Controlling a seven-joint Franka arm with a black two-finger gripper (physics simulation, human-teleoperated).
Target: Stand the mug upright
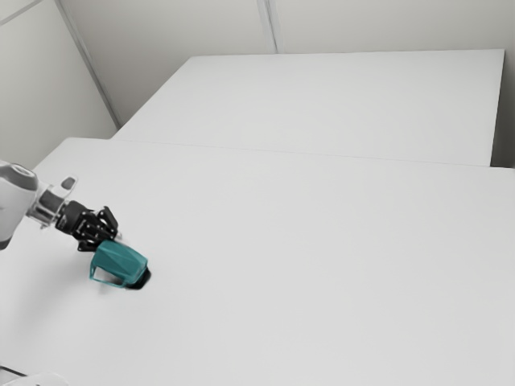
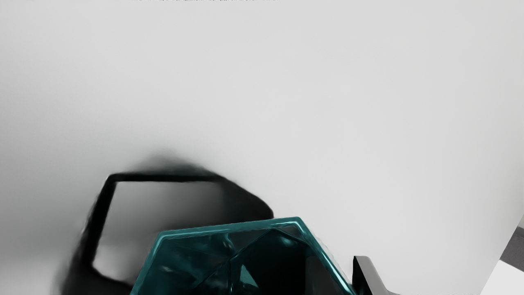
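Clearly the mug (image 1: 121,261) is tipped over the worktop (image 1: 322,265), right at the gripper (image 1: 108,239), mouth facing it, long axis slanting toward the exterior view's right; whether the gripper grips it, I cannot tell.

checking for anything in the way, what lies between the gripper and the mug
In the exterior view, no other thing lies between: the gripper reaches right to the mug.

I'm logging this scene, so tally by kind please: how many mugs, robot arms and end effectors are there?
Mugs: 1, the teal one
Robot arms: 1
End effectors: 1, black
Total: 3
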